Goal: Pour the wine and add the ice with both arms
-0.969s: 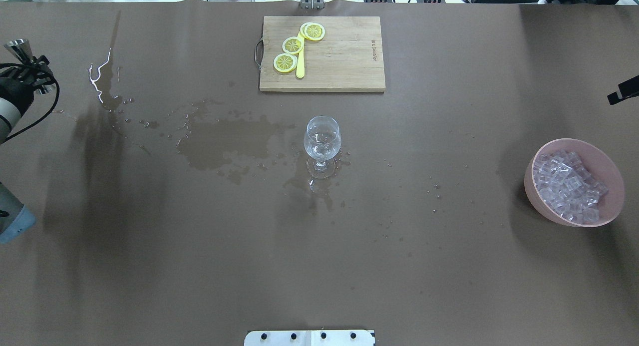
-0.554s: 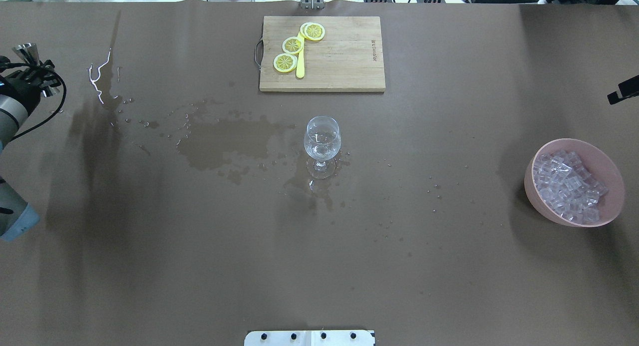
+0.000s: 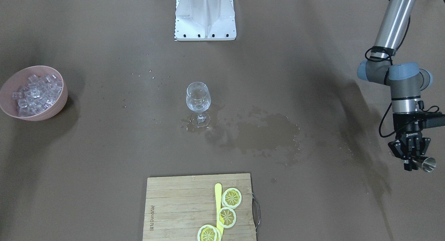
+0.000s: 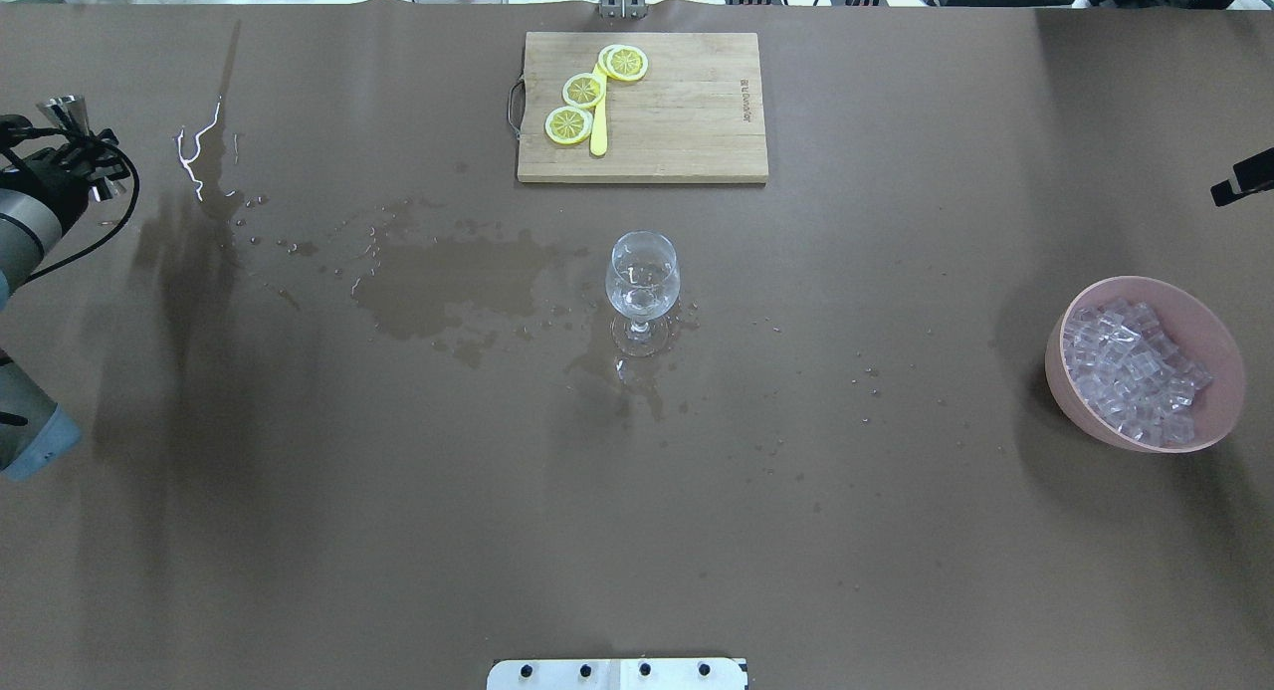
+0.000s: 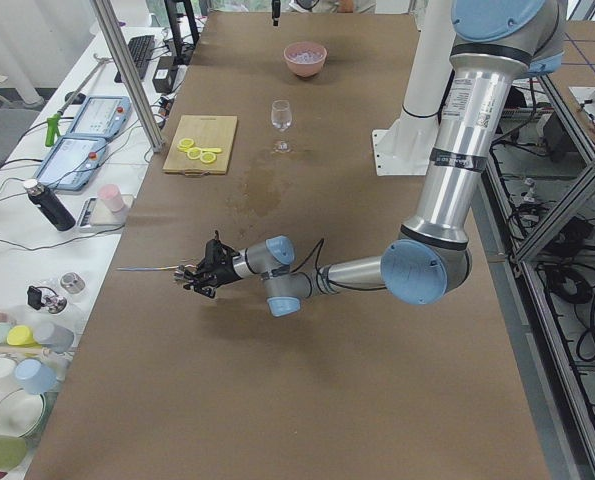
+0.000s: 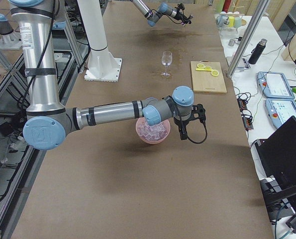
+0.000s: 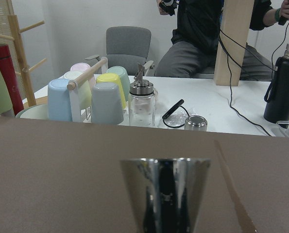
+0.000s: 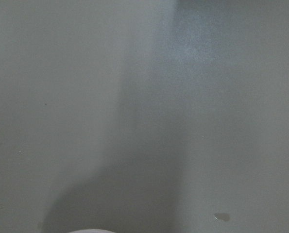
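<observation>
Left gripper (image 3: 414,162) pinches tilted steel jigger (image 3: 428,164) — wrist level, arm stretched low; right gripper (image 6: 181,130): cannot tell

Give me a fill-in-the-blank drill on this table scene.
The ice cubes lie in a ___ bowl. The lemon slices rest on a wooden ___. The steel jigger is held by the ___ gripper. The wine glass stands ___.
Missing words: pink; cutting board; left; upright.
</observation>
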Tool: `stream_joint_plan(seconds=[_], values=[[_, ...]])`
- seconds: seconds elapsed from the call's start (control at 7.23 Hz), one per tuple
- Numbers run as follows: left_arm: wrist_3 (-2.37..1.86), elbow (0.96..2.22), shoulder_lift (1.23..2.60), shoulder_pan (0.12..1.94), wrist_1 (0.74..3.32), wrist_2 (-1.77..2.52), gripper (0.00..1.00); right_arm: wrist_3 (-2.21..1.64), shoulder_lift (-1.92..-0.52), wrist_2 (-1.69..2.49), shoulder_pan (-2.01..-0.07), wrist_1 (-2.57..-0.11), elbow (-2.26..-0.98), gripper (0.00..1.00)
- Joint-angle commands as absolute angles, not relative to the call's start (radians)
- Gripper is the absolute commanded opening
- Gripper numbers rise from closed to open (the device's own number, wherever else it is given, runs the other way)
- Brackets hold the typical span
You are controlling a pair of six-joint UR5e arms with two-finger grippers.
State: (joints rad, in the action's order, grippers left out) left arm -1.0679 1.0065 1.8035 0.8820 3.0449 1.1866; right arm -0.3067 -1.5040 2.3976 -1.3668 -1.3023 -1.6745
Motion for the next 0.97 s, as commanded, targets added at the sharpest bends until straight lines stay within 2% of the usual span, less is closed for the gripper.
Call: stream_joint_plan(seconds=[0.0, 0.14, 0.42, 0.83], values=[[-1.071, 1.008, 1.804, 0.882, 3.045, 1.192, 0.28, -0.307, -1.505, 2.398, -1.367, -1.302, -1.675, 1.00], [-1.069, 1.008, 1.804, 0.882, 3.045, 1.193, 0.36, -0.307, -1.508, 2.398, -1.367, -1.302, -1.681, 1.00], [-1.090, 1.009, 1.804, 0.882, 3.045, 1.192, 0.42, -0.307, -1.509, 2.398, -1.367, -1.302, -1.683, 1.00], [-1.115, 1.008, 1.805, 0.882, 3.042, 1.192, 0.44, -0.307, -1.511, 2.398, -1.368, -1.302, -1.683, 1.00]])
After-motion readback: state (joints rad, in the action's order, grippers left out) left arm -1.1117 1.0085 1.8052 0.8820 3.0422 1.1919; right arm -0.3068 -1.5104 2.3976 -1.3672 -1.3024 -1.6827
